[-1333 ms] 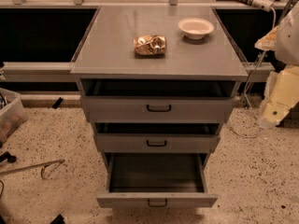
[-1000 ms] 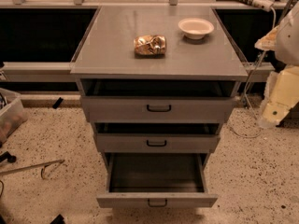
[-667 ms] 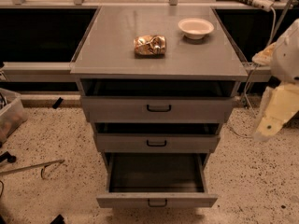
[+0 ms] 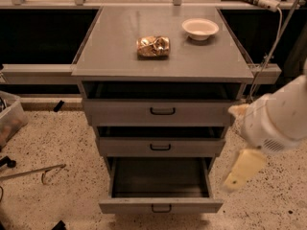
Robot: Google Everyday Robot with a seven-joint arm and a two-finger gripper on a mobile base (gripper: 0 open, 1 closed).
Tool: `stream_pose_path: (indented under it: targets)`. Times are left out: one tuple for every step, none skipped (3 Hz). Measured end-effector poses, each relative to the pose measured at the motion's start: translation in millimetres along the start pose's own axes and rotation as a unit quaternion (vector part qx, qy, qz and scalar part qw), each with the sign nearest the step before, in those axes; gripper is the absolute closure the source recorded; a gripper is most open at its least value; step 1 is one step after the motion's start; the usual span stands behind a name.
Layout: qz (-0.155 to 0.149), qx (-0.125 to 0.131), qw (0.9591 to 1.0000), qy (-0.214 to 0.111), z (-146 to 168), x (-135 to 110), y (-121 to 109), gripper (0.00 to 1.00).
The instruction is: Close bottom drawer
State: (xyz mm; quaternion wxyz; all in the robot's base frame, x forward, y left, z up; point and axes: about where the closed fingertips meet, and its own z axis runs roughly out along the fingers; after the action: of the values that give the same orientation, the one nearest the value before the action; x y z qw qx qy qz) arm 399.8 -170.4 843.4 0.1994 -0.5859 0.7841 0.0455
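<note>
The grey metal cabinet has three drawers, all open. The bottom drawer (image 4: 160, 206) is pulled out the farthest; its inside is empty and its small black loop handle (image 4: 161, 208) faces me. The mid drawer (image 4: 160, 147) and top drawer (image 4: 162, 111) are each out a short way. My gripper (image 4: 242, 169), cream-coloured on a white arm (image 4: 278, 119), hangs at the cabinet's right side, level with the bottom drawer's right wall and just to the right of it, touching nothing that I can see.
A crumpled snack bag (image 4: 153, 46) and a white bowl (image 4: 200, 28) lie on the cabinet top (image 4: 110, 51). A plastic bin (image 4: 9, 119) and a thin rod (image 4: 29, 172) are on the speckled floor at the left. A cable (image 4: 273, 42) hangs at the right.
My arm has swung down and to the left, from beside the cabinet top to beside the lower drawers. The drawers have not moved.
</note>
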Motion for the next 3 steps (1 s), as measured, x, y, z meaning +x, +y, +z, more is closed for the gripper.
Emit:
stream_pose_path:
  targets:
    - [0.002,-0.040,0.9988,-0.027,69.3,5.6,46.0,0.00]
    - [0.008,-0.065,0.9978,-0.012,91.7,22.7,72.7,0.00]
    - [0.008,-0.065,0.9978,-0.012,91.7,22.8,72.8,0.00]
